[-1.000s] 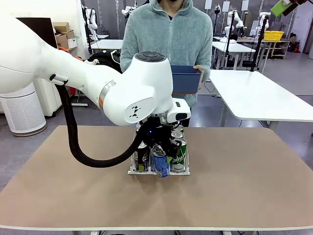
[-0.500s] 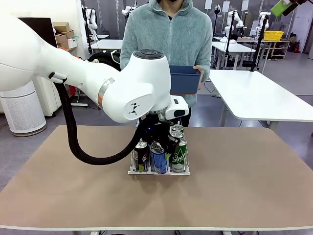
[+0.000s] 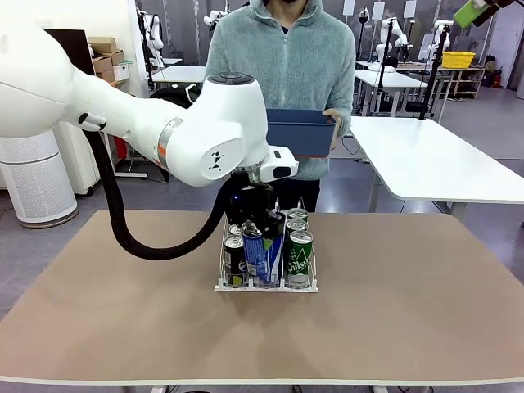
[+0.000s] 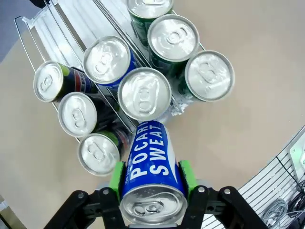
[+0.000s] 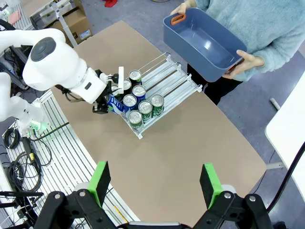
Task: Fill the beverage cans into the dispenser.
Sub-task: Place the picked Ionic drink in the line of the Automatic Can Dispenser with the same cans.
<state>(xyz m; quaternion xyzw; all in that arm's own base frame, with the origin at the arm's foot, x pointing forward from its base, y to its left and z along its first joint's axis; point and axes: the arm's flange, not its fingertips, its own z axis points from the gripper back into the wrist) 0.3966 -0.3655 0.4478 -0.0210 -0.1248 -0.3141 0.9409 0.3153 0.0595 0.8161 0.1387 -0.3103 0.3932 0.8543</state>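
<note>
Cans already crowd the dispenser, which sits at the middle of the table: in the left wrist view the left and right lanes each hold three, while the middle lane holds two silver tops. The left gripper is clamped on a blue can lettered Pocari Sweat, green pads pressed to its sides, holding it tilted just over the front of the rack — so the step in hand looks like placing this can in the middle lane. The next move likely calls for bringing it upright and lowering it between the thin rails; the front can in that lane stands very close beneath and could be knocked (the gap there is hard to judge). The right gripper hangs high above the table, jaws spread wide and empty. Across the table a person holds an empty blue tub in both hands — well clear of the rack.
</note>
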